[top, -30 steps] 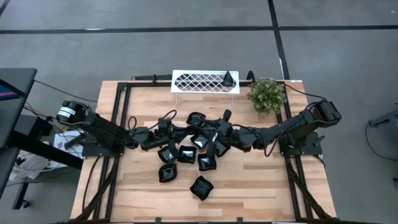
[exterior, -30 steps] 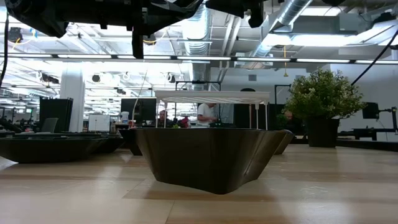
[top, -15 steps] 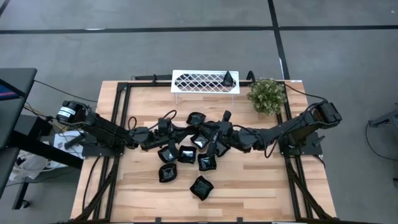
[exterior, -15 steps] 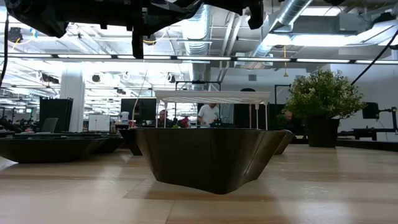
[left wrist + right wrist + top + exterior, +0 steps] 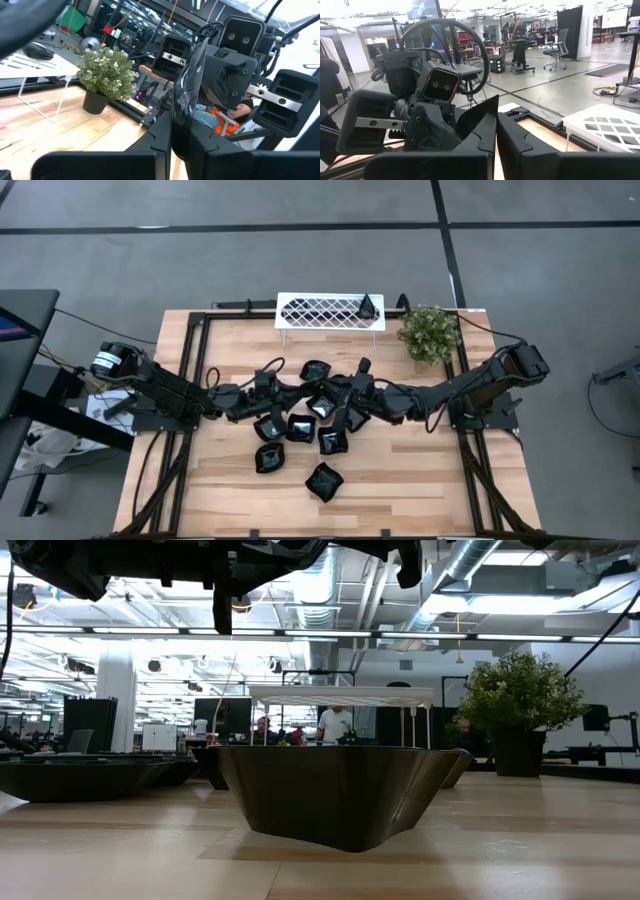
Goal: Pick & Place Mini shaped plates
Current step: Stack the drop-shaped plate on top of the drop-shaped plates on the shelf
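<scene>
One mini shaped plate (image 5: 190, 75), glossy black, hangs on edge above the middle of the table between my two grippers. My left gripper (image 5: 177, 145) reaches in from the table's left and is shut on it. My right gripper (image 5: 496, 145) comes from the right and is shut on the same plate (image 5: 480, 117). In the high view both meet over the pile (image 5: 322, 390). Several more black plates (image 5: 300, 427) lie on the wood below. One dark plate (image 5: 369, 306) sits on the white lattice tray (image 5: 320, 311). My left gripper pinches the plate's near rim (image 5: 181, 122) between its two fingers, which point level from the table's left. The plate stands on edge above the fingers, lifted clear of the table. My right gripper pinches the opposite rim (image 5: 489, 125) between its two fingers, level from the table's right, facing the left gripper.
A green potted plant (image 5: 430, 332) stands at the far right beside the tray. Single plates lie nearer the front edge (image 5: 323, 480) (image 5: 269, 458), one filling the low view (image 5: 335, 790). Bare wood shows at the front left and front right.
My right gripper has shut on the plate that my left gripper keeps holding. Neither arm has shifted, and the plate stays where it was above the pile.
</scene>
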Controlling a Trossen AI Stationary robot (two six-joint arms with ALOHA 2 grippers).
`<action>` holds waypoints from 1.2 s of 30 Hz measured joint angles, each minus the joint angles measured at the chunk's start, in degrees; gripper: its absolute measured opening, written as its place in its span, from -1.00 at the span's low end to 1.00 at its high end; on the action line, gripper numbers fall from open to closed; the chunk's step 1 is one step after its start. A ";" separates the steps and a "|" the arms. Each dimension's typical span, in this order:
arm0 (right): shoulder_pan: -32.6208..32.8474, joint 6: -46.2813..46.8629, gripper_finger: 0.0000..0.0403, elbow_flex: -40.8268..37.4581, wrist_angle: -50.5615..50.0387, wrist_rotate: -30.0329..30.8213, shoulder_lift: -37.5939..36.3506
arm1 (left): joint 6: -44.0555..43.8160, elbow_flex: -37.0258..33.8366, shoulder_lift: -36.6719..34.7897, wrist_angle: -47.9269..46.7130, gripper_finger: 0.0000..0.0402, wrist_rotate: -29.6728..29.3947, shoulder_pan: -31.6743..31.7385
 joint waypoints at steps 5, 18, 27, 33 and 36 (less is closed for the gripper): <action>0.02 -0.40 -0.99 0.03 0.18 0.02 0.00 | 0.96 0.00 0.00 0.02 -0.78 0.88 0.00; -0.51 -2.03 -1.00 5.91 -10.68 -0.02 0.02 | 4.69 0.02 0.00 -0.33 -0.51 4.51 0.00; -0.80 0.14 -1.00 8.13 -24.62 1.08 -5.56 | 6.23 -3.49 -6.92 -3.47 -0.22 4.97 -0.02; -5.50 4.79 -1.00 8.12 -39.85 1.65 -14.53 | 8.95 -10.89 -18.41 -3.38 -0.19 4.68 -0.03; -11.67 8.27 -1.00 8.11 -48.52 -0.60 -18.83 | 10.08 -14.35 -23.66 -3.38 -0.20 4.59 -0.04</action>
